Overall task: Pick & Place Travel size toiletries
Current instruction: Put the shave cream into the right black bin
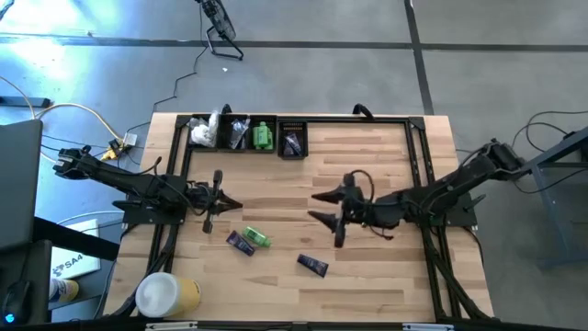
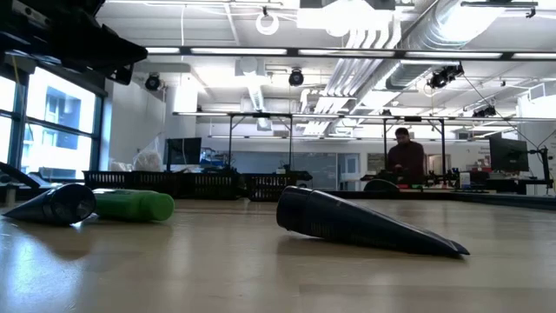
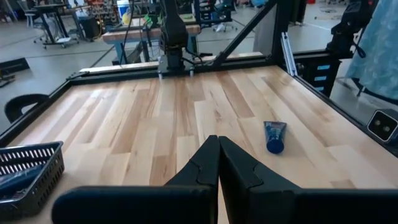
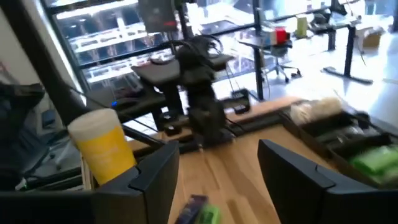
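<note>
On the table's near half lie a green bottle (image 1: 259,239) and a dark purple tube (image 1: 240,243) side by side, flat on their sides. A second dark tube (image 1: 312,265) lies farther right, seen in the low view as the dark tube (image 2: 365,224). My left gripper (image 1: 235,204) is shut and hovers left of centre with nothing in it. My right gripper (image 1: 314,206) is open above the table's middle and points toward the left arm. Its fingers (image 4: 155,174) are wide apart with nothing between them.
Black baskets (image 1: 241,120) along the far edge hold white packets (image 1: 204,131), a green bottle (image 1: 264,137) and a dark sachet (image 1: 292,143). A large white-and-yellow cylinder (image 1: 167,294) lies at the near left corner. A person (image 2: 405,158) sits in the room beyond the table.
</note>
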`<move>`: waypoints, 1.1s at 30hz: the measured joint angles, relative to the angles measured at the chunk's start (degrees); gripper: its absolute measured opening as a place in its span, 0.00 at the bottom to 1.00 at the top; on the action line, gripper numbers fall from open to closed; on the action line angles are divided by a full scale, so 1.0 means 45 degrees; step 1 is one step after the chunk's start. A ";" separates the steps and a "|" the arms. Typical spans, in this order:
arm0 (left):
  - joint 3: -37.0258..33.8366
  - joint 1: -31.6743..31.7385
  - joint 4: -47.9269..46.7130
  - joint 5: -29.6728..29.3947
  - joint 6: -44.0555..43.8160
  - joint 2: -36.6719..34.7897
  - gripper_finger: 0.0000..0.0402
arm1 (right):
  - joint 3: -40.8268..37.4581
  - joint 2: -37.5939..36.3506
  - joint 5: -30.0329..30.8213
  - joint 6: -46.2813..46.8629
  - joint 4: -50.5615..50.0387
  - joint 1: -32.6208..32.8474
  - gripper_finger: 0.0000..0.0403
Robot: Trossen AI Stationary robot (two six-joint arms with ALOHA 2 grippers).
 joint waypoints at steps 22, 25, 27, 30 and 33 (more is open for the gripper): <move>0.0005 0.0000 -0.0275 -0.0011 -0.0010 0.0000 0.00 | 0.5445 0.6238 -0.4607 0.6393 -0.8730 0.0178 0.51; 0.0005 0.0000 -0.0491 -0.0019 -0.0010 0.0004 0.00 | 0.5445 0.6947 -0.5625 0.6120 -0.8819 0.0188 0.51; 0.0005 0.0000 -0.0539 -0.0028 -0.0010 0.0000 0.00 | 0.5445 0.7396 -0.6012 0.5999 -0.8899 0.0188 0.51; 0.0005 0.0000 -0.0576 -0.0044 -0.0010 0.0003 0.00 | 0.5445 0.7915 -0.6097 0.5975 -0.9012 0.0188 0.51; 0.0005 0.0000 -0.0582 -0.0044 -0.0010 0.0000 0.00 | 0.5445 0.8249 -0.5889 0.5954 -0.9114 0.0188 0.51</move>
